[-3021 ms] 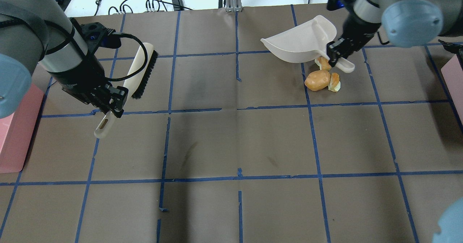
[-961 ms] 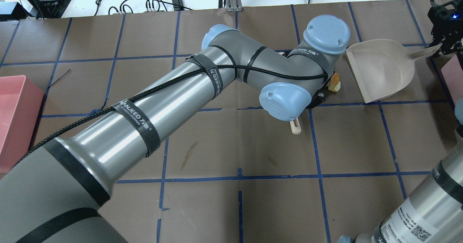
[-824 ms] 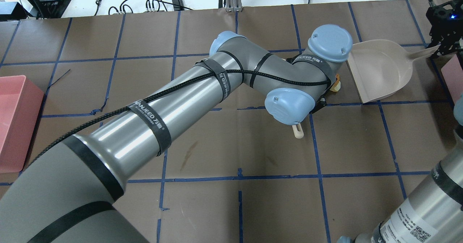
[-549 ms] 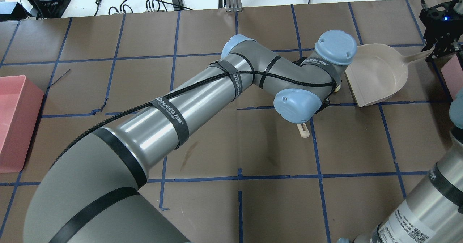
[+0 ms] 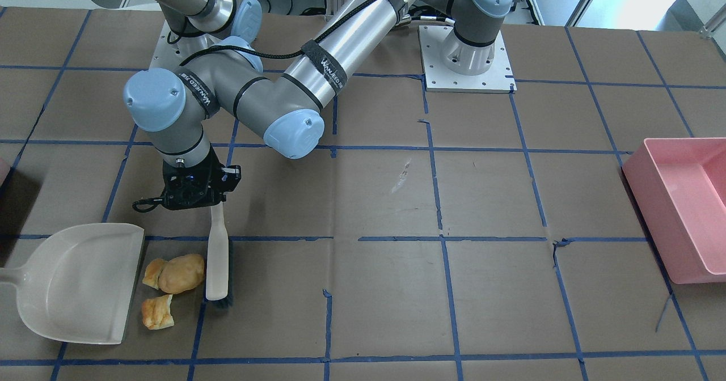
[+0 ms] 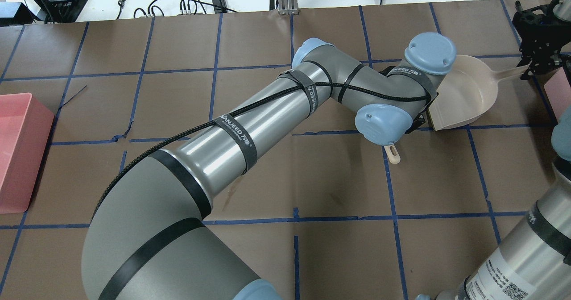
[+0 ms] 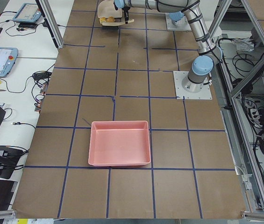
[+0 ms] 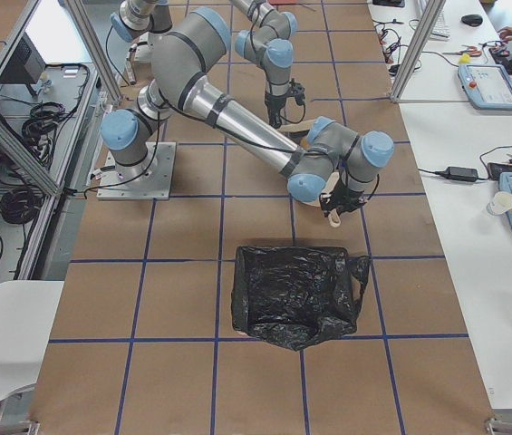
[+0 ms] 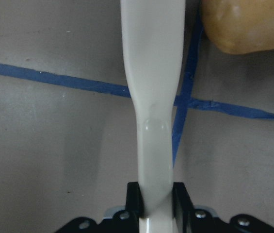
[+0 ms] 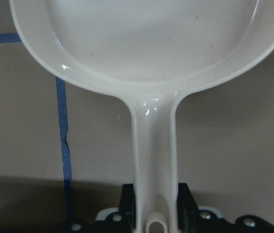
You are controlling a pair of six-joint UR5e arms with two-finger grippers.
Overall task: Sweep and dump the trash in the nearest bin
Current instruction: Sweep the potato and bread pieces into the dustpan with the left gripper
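Note:
The trash lies together on the brown table: a potato-like lump (image 5: 181, 273) and two bread chunks (image 5: 152, 273) (image 5: 157, 312). My left gripper (image 5: 214, 202) is shut on the handle of a cream brush (image 5: 216, 267), whose bristles stand right beside the lump. The left wrist view shows the handle (image 9: 153, 97) and the lump (image 9: 243, 24). A beige dustpan (image 5: 79, 282) lies open-mouthed on the trash's other side. My right gripper (image 6: 533, 68) is shut on its handle (image 10: 153, 160). The pink bin (image 6: 561, 92) shows as a sliver. In the overhead view my left arm hides the trash.
A large pink tub (image 5: 680, 211) stands at the table's other end, far from the trash. A black plastic bag (image 8: 296, 294) lies at the near end in the exterior right view. Blue tape lines (image 5: 442, 239) grid the table.
My left arm has crossed the table and swept the brush rightward toward the dustpan. The dustpan was swung round to face the trash. The trash has gone out of overhead sight under the arm.

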